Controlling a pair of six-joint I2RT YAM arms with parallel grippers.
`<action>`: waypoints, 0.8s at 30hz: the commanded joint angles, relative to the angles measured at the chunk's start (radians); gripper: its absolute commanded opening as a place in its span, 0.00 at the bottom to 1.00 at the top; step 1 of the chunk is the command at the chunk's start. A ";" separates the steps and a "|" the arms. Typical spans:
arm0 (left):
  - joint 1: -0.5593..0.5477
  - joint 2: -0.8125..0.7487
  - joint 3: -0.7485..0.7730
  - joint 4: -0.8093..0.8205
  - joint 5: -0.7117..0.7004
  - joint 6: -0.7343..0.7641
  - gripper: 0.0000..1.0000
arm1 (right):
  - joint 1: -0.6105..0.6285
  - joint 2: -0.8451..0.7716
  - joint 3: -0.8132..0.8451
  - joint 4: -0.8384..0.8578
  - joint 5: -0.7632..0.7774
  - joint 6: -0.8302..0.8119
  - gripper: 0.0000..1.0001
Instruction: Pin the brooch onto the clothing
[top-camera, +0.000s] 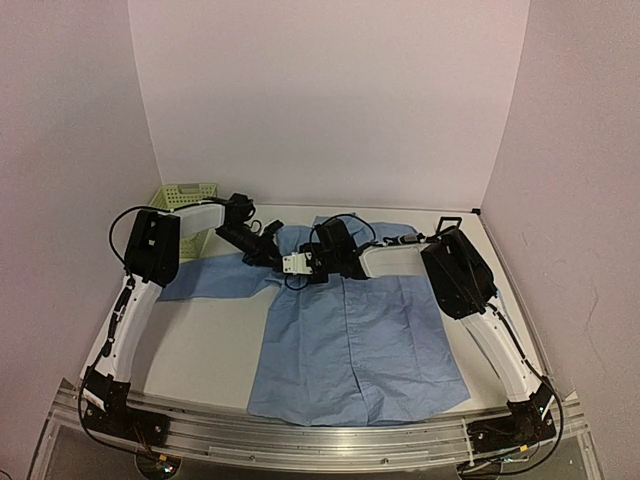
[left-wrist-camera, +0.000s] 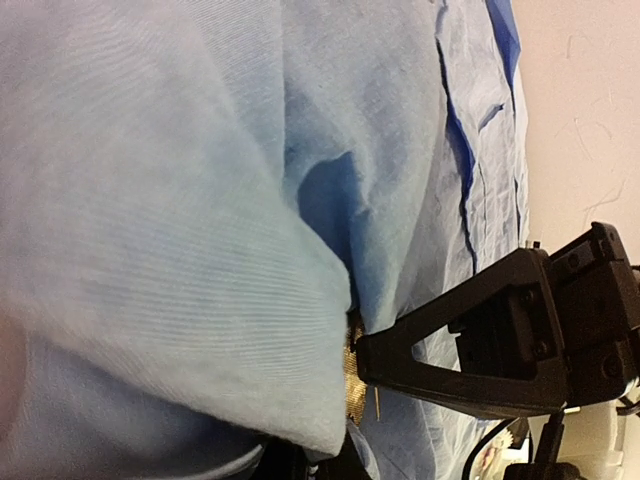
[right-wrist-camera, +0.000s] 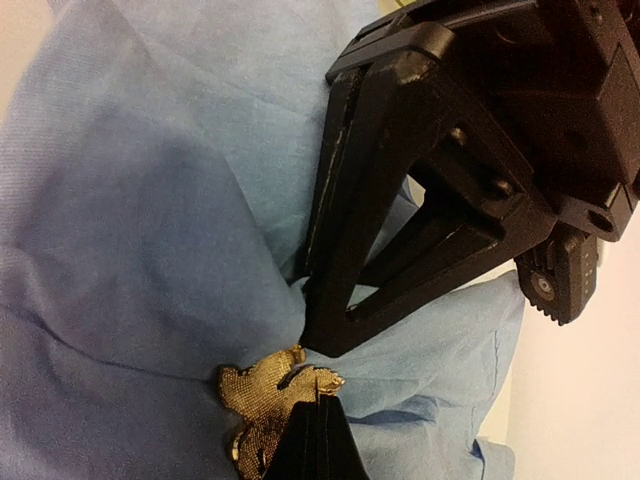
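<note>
Brooch (right-wrist-camera: 265, 400), golden, is clamped in the closed right gripper (right-wrist-camera: 318, 408) against the light blue shirt (top-camera: 350, 340), at its twelve o'clock collar end. Left gripper (right-wrist-camera: 315, 338) pinches shirt fabric beside it. White table (top-camera: 210, 340); green basket (top-camera: 185, 195) at ten o'clock; pale walls (top-camera: 330, 100).

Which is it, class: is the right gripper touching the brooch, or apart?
Touching. In the right wrist view the shut right gripper pinches the golden brooch, no gap between.
</note>
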 joint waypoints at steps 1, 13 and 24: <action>-0.001 -0.005 -0.002 0.032 0.024 -0.009 0.00 | 0.006 0.043 -0.038 -0.122 -0.021 -0.013 0.00; 0.017 -0.066 -0.036 0.118 0.183 0.048 0.00 | 0.004 0.027 -0.075 -0.122 0.012 -0.104 0.00; 0.015 -0.081 -0.035 0.173 0.267 0.015 0.00 | 0.003 0.025 -0.109 -0.096 0.040 -0.192 0.00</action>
